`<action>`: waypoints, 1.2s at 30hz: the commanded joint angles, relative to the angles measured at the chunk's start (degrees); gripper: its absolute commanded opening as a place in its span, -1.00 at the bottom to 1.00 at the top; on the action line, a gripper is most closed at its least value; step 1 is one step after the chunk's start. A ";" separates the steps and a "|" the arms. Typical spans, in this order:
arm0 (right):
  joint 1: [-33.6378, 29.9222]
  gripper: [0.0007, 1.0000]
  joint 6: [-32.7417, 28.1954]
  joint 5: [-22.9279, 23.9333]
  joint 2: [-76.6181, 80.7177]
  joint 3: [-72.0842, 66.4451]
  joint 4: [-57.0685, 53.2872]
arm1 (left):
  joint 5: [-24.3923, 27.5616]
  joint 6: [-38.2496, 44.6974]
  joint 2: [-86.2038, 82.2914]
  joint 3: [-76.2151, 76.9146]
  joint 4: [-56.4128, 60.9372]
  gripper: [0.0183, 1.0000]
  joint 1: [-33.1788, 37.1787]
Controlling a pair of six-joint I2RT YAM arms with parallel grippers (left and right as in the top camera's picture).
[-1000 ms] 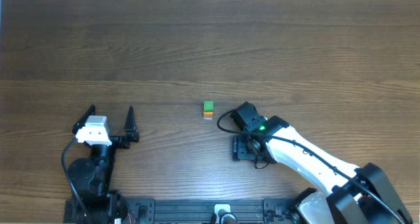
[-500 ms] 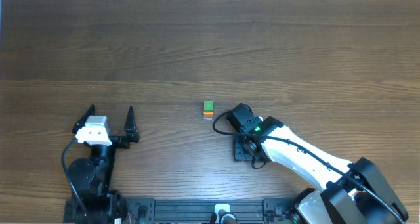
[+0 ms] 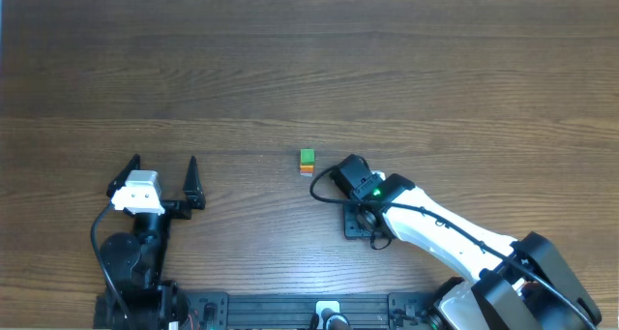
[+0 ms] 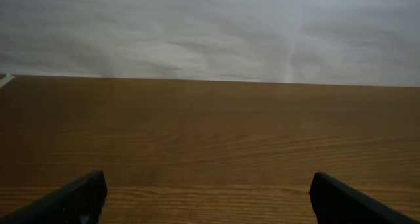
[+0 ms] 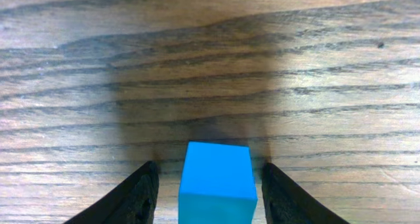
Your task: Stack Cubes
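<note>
Closing right claw around blue cube [image 5: 217, 175], near green cube [image 3: 308, 157] atop orange cube [image 3: 307, 169] on bench [image 3: 406, 59], evidently to top that stack; left claw [image 3: 162, 164] spread, parked well apart.

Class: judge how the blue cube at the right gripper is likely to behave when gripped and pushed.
The blue cube shows crisp, straight edges, so it is probably stiff and won't squash. Its flat faces suggest it would slide, not roll, if pushed. The smooth, plain surface may prove slippery in a grip.
</note>
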 commanded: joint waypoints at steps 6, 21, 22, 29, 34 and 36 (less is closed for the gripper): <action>0.55 -0.35 -0.07 1.84 0.48 0.61 0.00 | 0.55 0.83 -0.42 -0.37 0.11 1.00 0.31; 0.85 -0.75 -0.02 4.07 0.48 7.74 -6.16 | 0.55 0.83 -0.42 -0.37 0.11 1.00 0.31; 0.85 -0.75 -0.02 4.59 0.48 9.55 -7.74 | 0.55 0.83 -0.42 -0.37 0.11 1.00 0.31; 0.85 -0.81 -0.98 9.16 2.08 28.06 -20.15 | 0.55 0.83 -0.42 -0.37 0.11 1.00 0.31; 0.87 -0.88 -1.51 10.12 11.39 45.11 -28.48 | 0.55 0.83 -0.42 -0.37 0.11 1.00 0.31; 1.14 -0.90 -1.51 9.62 14.27 48.52 -29.46 | 0.55 0.83 -0.42 -0.37 0.11 1.00 0.31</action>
